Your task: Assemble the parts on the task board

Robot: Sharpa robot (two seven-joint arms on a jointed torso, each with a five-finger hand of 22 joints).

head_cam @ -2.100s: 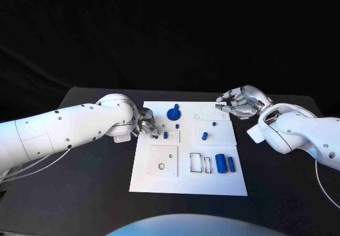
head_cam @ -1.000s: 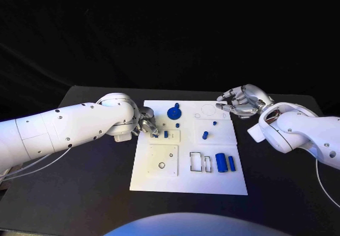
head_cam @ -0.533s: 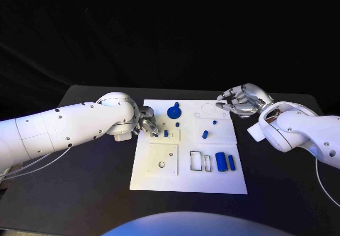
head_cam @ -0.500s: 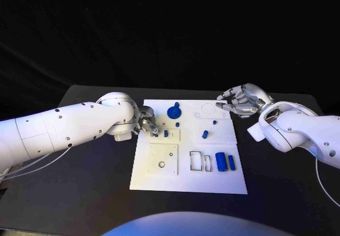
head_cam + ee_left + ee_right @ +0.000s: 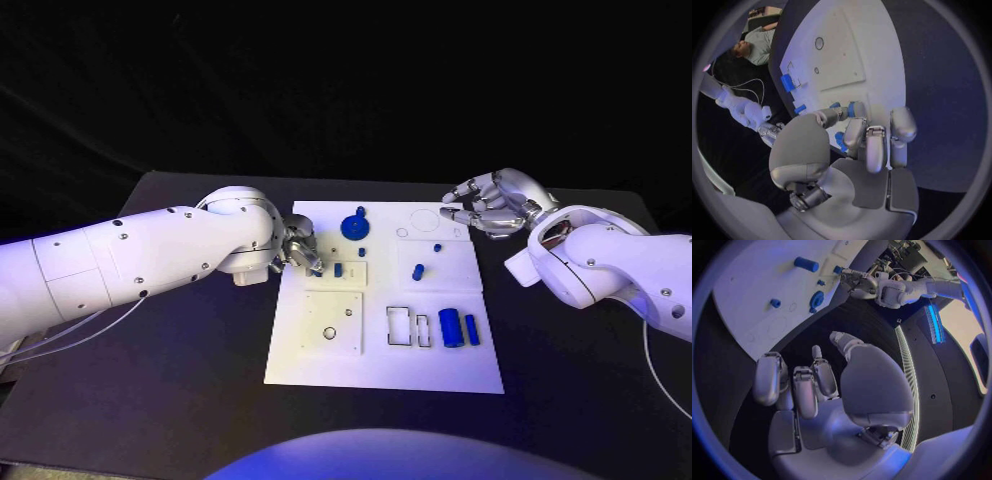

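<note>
The white task board (image 5: pixel 382 355) lies mid-table. On it are a blue round knobbed part (image 5: pixel 355 228), small pegs (image 5: pixel 338 270) (image 5: pixel 417 271) and two blue cylinders (image 5: pixel 449 328) side by side. My left hand (image 5: pixel 299 250) is at the board's left edge, beside the peg. In the left wrist view its thumb and a finger pinch a small blue part (image 5: pixel 852 109) over the board (image 5: pixel 842 55). My right hand (image 5: pixel 490 210) hovers at the board's far right corner, fingers curled in with nothing in them; the right wrist view shows this hand (image 5: pixel 817 385) off the board's edge (image 5: pixel 754 285).
The board carries raised white plates (image 5: pixel 332 322) and rectangular slots (image 5: pixel 398 328) near its middle. Bare black table (image 5: pixel 173 380) lies on both sides and in front of the board.
</note>
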